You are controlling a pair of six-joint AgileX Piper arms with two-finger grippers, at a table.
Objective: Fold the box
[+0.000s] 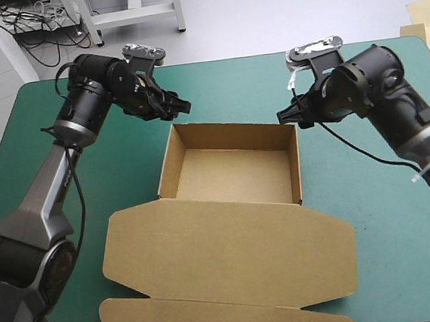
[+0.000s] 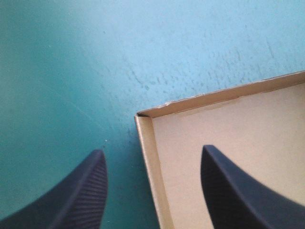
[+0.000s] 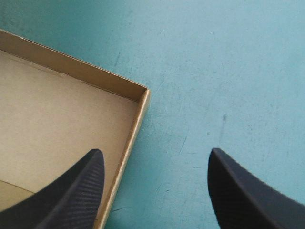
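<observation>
Nearest to me lies the lid of the brown box, flat on the teal-green cover and reaching toward the table's near edge. Behind it, about mid-table, stands the open tray with its walls up.

Both arms hang over the tray's far end. The left gripper is at the far left corner, its black fingers spread wide and holding nothing. One finger is over the tray floor, the other over bare cover, and the left wall runs below them. The right gripper mirrors it at the far right corner, also released and above the right wall.

Each arm looks equally near its own corner. The lid lies across the tray from both, its long side running left to right. I'd judge a squeeze would close on air above a side wall, while the lid means reaching back.
</observation>
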